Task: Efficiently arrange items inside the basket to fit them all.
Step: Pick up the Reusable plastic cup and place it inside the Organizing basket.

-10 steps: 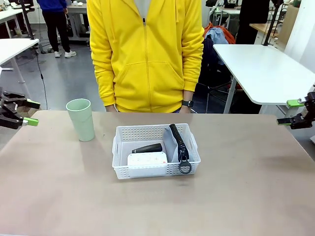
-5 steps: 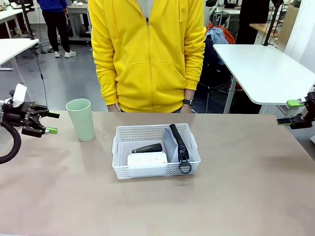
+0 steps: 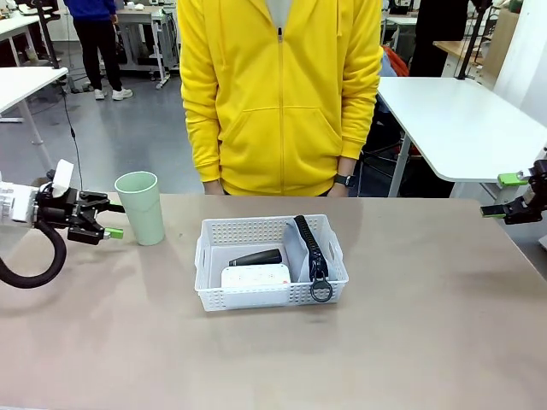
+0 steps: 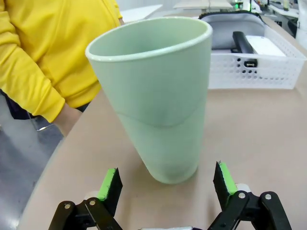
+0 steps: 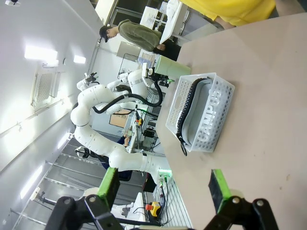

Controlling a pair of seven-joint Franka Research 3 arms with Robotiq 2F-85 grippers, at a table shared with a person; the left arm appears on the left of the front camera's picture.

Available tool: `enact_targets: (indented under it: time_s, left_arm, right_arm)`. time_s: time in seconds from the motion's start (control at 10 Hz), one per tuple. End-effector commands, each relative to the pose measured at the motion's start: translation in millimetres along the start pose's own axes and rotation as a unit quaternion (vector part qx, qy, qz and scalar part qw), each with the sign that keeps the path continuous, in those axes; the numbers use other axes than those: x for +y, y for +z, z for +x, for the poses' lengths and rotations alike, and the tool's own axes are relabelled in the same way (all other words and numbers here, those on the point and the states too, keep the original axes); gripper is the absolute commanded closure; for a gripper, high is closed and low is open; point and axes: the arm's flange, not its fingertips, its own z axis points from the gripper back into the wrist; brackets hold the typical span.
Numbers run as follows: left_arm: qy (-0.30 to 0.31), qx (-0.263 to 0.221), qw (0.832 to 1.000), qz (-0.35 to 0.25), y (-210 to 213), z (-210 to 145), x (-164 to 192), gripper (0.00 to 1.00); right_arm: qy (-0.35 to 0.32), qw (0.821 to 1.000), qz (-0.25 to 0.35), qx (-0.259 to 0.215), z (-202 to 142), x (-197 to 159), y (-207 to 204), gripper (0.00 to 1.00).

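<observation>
While its jaws stand wide and hold nothing, the left gripper (image 3: 109, 219) hovers just beside the pale green cup (image 3: 141, 207) near the tabletop's far left edge. The basket (image 3: 256, 297) sits mid-table with pouch (image 3: 299, 249), stapler (image 3: 256, 257) and white box (image 3: 256, 276) inside. The right gripper (image 3: 504, 196) hangs open and empty at the right edge.

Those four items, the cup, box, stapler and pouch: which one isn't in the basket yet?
The pale green cup. It stands upright on the table left of the basket, while the white box, black stapler and grey pouch lie inside.
</observation>
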Motion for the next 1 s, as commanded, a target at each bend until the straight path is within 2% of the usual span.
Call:
enact_targets:
  time_s: [0.0, 0.6, 0.9]
  left_arm:
    - [-0.002, -0.019, 1.0, 0.012, -10.9, 3.5, 5.6, 0.0]
    - [0.013, -0.038, 0.999, -0.012, -30.7, 7.5, 5.0, 0.0]
    - [0.031, -0.064, 0.997, -0.021, -38.4, 13.1, 5.0, 0.0]
  right_arm:
    - [-0.008, 1.0, 0.0, 0.005, -0.7, 6.2, 1.0, 0.0]
    - [-0.008, 1.0, 0.0, 0.005, -0.7, 6.2, 1.0, 0.0]
    - [-0.008, 1.0, 0.0, 0.005, -0.7, 6.2, 1.0, 0.0]
